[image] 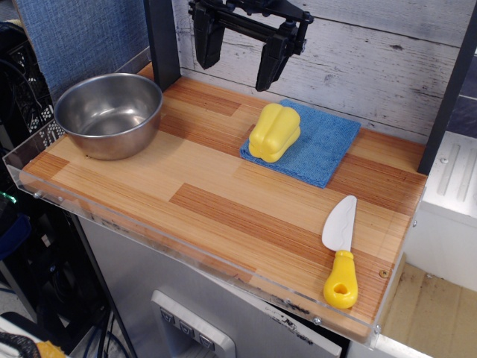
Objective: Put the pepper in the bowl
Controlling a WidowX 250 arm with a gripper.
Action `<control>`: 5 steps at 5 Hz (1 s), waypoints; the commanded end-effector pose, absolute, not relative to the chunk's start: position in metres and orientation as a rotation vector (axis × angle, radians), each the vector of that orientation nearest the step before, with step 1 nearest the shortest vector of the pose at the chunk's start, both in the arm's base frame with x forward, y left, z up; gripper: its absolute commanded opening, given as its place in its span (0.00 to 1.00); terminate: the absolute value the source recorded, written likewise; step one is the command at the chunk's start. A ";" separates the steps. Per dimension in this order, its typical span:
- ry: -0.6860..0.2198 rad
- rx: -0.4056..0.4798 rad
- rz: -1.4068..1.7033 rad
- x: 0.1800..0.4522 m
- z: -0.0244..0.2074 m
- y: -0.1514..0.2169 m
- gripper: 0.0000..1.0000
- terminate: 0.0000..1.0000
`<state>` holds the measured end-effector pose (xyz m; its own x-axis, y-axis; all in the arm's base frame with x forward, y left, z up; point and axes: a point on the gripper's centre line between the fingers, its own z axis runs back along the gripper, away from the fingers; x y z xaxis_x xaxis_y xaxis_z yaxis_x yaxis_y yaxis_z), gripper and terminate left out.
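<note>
The yellow toy pepper lies on the left part of a blue cloth at the back middle of the wooden table. The stainless-steel bowl stands empty at the table's left end. My black gripper hangs open and empty above the back of the table, above and a little left of the pepper, its two fingers spread wide apart. It touches nothing.
A toy knife with a yellow handle and white blade lies near the front right corner. A clear plastic rim runs along the table's front and sides. Black posts stand at the back left and right, against a whitewashed plank wall.
</note>
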<state>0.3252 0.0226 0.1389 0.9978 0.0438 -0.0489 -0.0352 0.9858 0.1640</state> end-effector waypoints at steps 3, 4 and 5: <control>0.039 0.142 -0.032 0.344 0.128 0.013 1.00 0.00; -0.072 0.137 -0.057 0.355 0.115 0.009 1.00 0.00; -0.077 0.148 -0.020 0.359 0.100 0.011 1.00 0.00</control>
